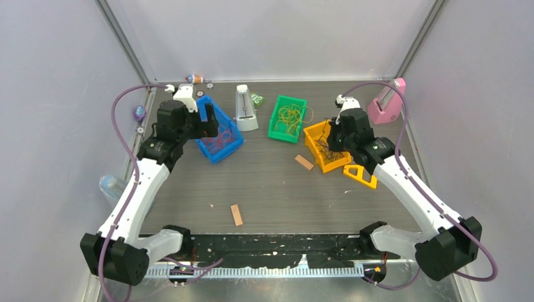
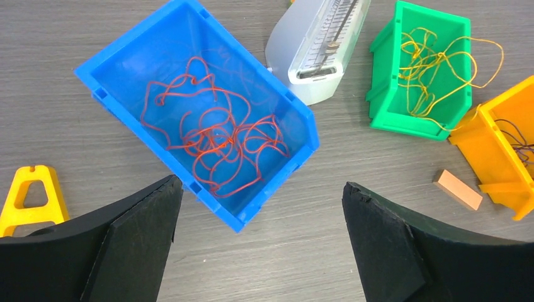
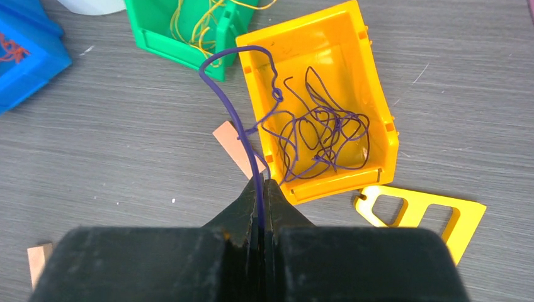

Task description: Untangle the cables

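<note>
The cables lie sorted in three bins. Red-orange cables (image 2: 214, 141) fill the blue bin (image 2: 157, 50), also seen from the top (image 1: 228, 146). Yellow cables (image 2: 434, 60) lie in the green bin (image 2: 384, 94), partly hanging over its rim. Dark purple cables (image 3: 321, 135) lie in the orange bin (image 3: 371, 75). My left gripper (image 2: 259, 182) is open and empty above the blue bin. My right gripper (image 3: 262, 182) is shut on one purple cable (image 3: 227, 94), which arches up and runs back into the orange bin's bunch.
A white metronome (image 1: 245, 108) stands between the blue and green bins. A pink object (image 1: 387, 104) is at the back right. A flat yellow bracket (image 3: 415, 214) lies beside the orange bin, another (image 2: 28, 195) under my left arm. Tan strips (image 1: 236, 214) (image 3: 233, 145) lie on the table.
</note>
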You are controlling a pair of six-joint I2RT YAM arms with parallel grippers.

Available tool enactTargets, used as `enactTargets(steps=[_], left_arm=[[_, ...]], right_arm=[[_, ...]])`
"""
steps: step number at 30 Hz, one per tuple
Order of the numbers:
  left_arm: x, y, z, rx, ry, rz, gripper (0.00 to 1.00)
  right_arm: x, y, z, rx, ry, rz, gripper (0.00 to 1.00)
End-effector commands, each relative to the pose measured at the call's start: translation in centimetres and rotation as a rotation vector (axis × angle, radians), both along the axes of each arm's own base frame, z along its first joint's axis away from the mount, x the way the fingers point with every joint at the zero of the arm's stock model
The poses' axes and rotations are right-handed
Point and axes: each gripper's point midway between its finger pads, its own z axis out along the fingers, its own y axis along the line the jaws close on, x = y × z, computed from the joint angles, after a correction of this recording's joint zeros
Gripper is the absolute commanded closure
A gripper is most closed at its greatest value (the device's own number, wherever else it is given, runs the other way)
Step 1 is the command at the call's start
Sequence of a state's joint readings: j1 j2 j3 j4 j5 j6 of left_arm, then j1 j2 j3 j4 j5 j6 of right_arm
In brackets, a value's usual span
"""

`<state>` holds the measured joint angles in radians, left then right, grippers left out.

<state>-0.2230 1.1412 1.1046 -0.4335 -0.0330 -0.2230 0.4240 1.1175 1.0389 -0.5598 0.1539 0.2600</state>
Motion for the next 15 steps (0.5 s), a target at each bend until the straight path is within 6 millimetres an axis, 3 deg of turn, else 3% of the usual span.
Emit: enactTargets(steps=[1, 4, 15], left_arm=[[-1.8, -0.2, 1.4, -0.041, -0.05, -0.011, 0.01], [-2.9, -0.1, 0.7, -0.055, -0.048, -0.015, 0.0], [-6.6, -0.5, -3.3, -0.136, -0.034, -0.035, 0.01]], right_arm=[[2.4, 0.1, -0.6, 0.015, -0.028, -0.009, 0.95], [3.6, -0.1, -1.9, -0.003, -0.007, -0.025, 0.95], [7.8, -1.5, -9.2, -0.119, 0.107, -0.105, 0.95]])
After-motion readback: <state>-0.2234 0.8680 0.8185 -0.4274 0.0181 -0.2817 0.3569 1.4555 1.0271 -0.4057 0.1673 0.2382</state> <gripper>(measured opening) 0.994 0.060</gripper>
